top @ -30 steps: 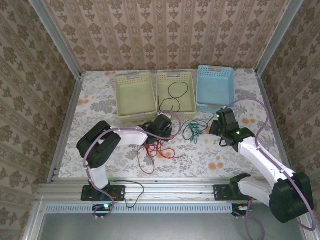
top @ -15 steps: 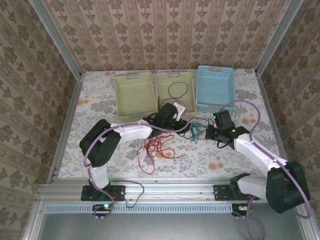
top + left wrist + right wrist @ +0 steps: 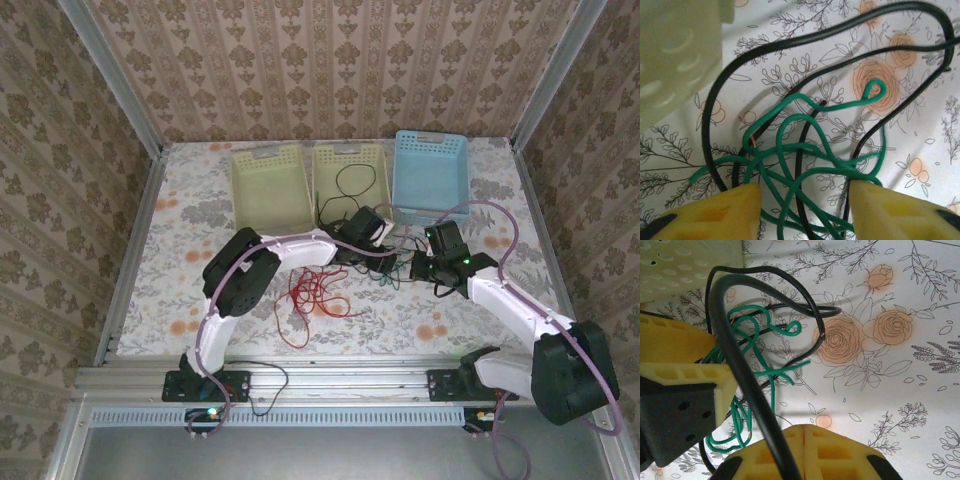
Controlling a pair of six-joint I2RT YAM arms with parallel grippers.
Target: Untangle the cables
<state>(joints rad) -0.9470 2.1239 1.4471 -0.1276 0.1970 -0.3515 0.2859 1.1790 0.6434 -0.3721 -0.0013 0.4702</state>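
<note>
I'm straddling the green cable (image 3: 860, 172) on the surface (image 3: 920, 125) with the left claw (image 3: 805, 192) spread wide. Right claw (image 3: 804, 432) is pressing closed, black cable (image 3: 740, 365) crossing over it; red cable (image 3: 318, 292) lying apart.

Three baskets stand in a row across the upper centre of the table (image 3: 200, 200): left basket (image 3: 270, 195), middle basket (image 3: 350, 150), right basket (image 3: 430, 175). One cable (image 3: 338, 182) loops inside the middle basket. Just below the middle and right baskets, a tangle (image 3: 395, 265) (image 3: 805, 165) lies between the left gripper (image 3: 385, 245) (image 3: 805, 192), on its left, and the right gripper (image 3: 420, 262), on its right. A separate heap (image 3: 315, 295) lies lower left of the tangle, at frame centre.
</note>
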